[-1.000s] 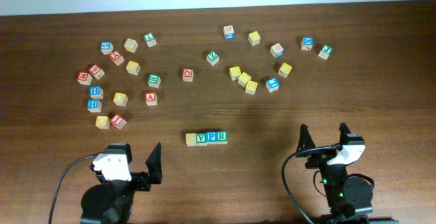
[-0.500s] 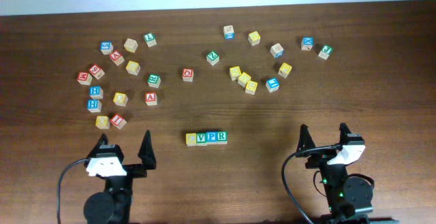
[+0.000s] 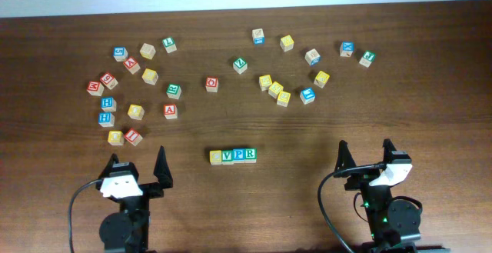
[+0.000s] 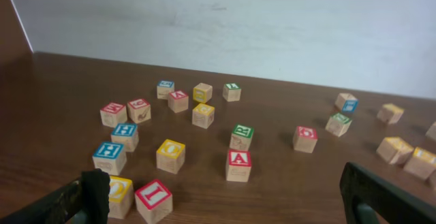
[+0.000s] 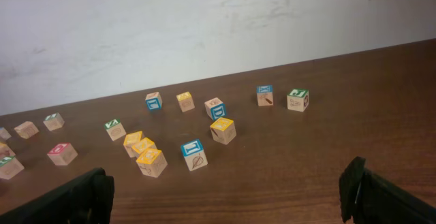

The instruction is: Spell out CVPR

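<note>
Finding: the row of four blocks (image 3: 232, 155) is lying on the surface (image 3: 292, 199) with its blocks touching. V, P and R are showing; the letter on the yellow block (image 3: 215, 156) at the row's left end is too small to tell.

The left end effector (image 3: 138, 157) is hovering to the left of the row, fingers spread wide and holding nothing. The right end effector (image 3: 364, 145) is hovering well to the right of the row, equally wide and empty.

Risks, as judged:
- Any sweep toward the row is likely to shift all four blocks, since they are touching.
- The unread first letter is leaving the spelling unconfirmed.
- The red I block (image 3: 133, 137), left of the row, is sitting just beyond the left fingers and could be knocked.
- The loose blocks (image 3: 211, 84) beyond the row are posing no threat.
</note>
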Controlling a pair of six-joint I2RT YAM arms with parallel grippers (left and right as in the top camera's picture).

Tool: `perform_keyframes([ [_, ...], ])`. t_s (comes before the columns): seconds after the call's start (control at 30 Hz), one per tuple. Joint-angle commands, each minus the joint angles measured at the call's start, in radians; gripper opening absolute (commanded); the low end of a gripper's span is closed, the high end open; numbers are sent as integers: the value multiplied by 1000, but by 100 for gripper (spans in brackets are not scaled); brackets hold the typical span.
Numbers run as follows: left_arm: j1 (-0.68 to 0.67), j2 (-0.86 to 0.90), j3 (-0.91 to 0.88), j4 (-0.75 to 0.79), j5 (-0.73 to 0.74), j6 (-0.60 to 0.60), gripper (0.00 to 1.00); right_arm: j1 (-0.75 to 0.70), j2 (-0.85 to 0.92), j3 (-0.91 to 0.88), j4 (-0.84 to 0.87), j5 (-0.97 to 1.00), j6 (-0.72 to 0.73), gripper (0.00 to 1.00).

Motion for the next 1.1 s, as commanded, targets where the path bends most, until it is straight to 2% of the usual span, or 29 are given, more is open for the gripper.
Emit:
perform_keyframes([
  [0.0,6,-9,-3,-7,7,79,99,-6,-8,-5,-8,1,-11,98],
  [1.07,6,-8,-2,-8,14,101,99,-6,-8,-5,-8,1,-11,98],
])
